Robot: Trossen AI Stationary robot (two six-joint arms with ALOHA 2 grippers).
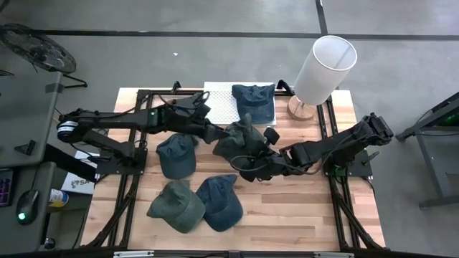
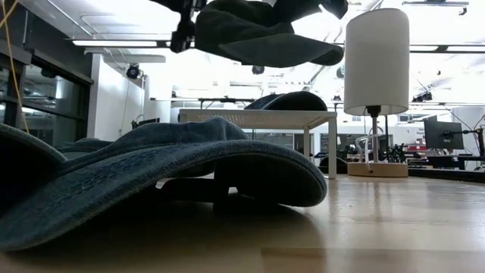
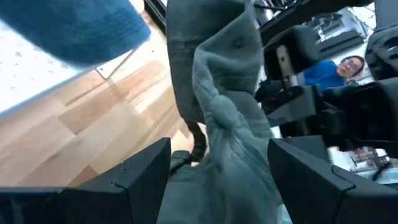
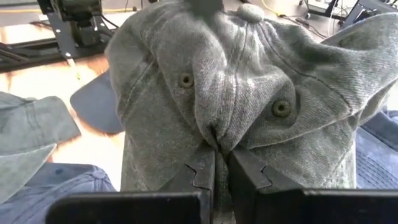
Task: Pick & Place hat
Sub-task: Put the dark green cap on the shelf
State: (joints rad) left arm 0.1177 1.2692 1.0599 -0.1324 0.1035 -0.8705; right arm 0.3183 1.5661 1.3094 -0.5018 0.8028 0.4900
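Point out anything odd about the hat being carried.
The grey-green hat hangs crumpled above the table: the right gripper pinches a fold of its crown shut between its fingers, while the left gripper stands open around its other side.

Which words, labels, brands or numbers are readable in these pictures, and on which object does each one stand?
None can be read.
White box under the table's left edge: dark print, too small to read.
Held grey-green hat: no lettering visible.

Low view: raised grey hat (image 2: 261, 34) cut off by top edge. Left wrist: blue hat (image 3: 74, 28) blurred; person (image 3: 339, 68) behind mostly hidden.
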